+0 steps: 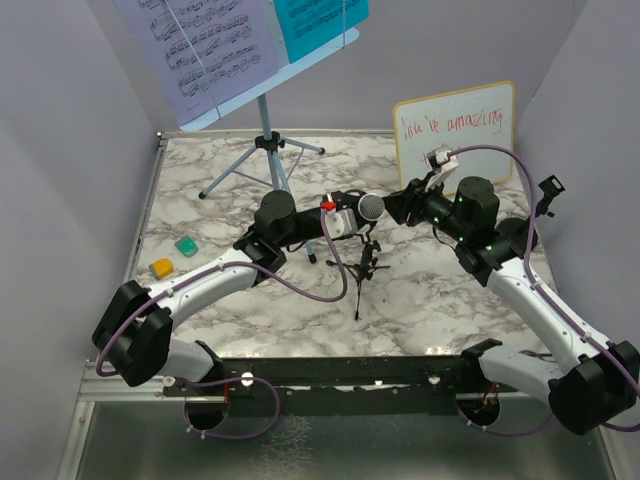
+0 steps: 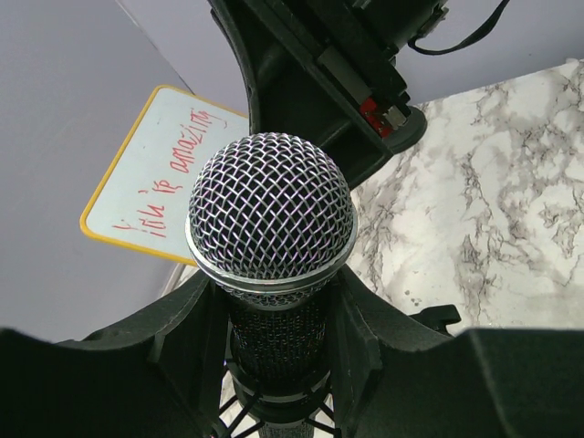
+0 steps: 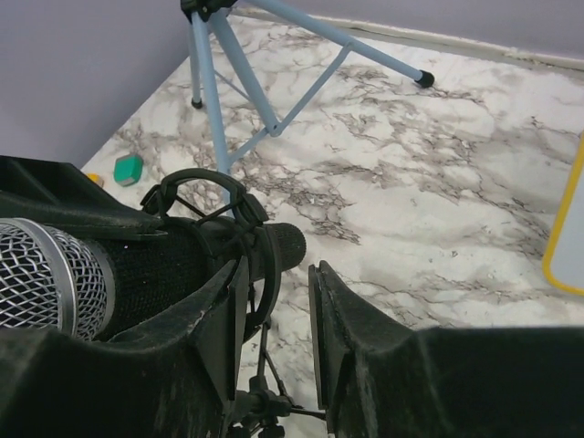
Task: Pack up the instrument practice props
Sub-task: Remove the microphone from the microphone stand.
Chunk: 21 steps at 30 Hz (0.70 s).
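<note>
Left gripper (image 1: pixel 347 219) is clamped on the black studio microphone (image 2: pixel 271 214), one finger on each side of the dark barrel just below the mesh head; in the top view the microphone sits at the middle of the frame, over the marble table (image 1: pixel 450 300), its mesh head facing the camera nearly end-on with the barrel running away behind it; the right gripper (image 3: pixel 276 285) faces that head from the right of the frame, just beside it, so both arms meet at the one thing, the left gripper nearer the barrel; in the right wrist view the barrel lies across the lower left, behind the left-hand finger rather than between the two; the gap between those fingers is narrow and frames the thin stem that drops to the small tripod (image 1: pixel 364 268); whether they pinch that stem I cannot tell; the coming move likely turns on this: barrel crosswise to the right jaws, stem lengthwise in their gap; whether the tripod feet touch the table is unclear.
</note>
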{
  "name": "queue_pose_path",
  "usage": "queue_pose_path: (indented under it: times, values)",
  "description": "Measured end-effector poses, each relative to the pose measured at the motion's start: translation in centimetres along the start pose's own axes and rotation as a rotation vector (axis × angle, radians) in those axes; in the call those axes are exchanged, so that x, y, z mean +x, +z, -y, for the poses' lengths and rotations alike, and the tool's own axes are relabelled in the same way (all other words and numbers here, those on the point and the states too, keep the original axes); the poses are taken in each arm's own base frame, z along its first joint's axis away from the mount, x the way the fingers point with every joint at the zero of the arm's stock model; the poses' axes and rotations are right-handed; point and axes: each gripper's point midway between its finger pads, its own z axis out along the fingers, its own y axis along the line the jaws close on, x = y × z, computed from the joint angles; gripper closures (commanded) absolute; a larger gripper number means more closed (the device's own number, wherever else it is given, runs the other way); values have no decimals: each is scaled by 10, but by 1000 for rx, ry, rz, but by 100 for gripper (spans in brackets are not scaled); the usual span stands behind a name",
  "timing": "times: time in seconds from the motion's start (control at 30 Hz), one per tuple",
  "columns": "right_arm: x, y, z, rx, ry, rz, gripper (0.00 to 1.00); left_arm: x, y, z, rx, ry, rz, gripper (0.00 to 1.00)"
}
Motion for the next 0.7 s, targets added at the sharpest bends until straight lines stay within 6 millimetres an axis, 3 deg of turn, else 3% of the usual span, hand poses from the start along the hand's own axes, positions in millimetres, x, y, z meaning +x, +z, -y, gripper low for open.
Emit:
queue_pose_path:
  times: [0.3,0.47,0.6,0.7]
  values:
    - [13,7,-10,-79,-1,-63,74,-3,4,1,22,-8,9,100]
    - [28,14,-4,-68,11,-117,87,-4,4,3,34,-10,14,100]
    - [28,15,-3,-64,9,-127,99,-4,5,4,46,-18,8,100]
    - [28,14,-2,-60,-1,-130,99,-6,6,6,57,-20,10,100]
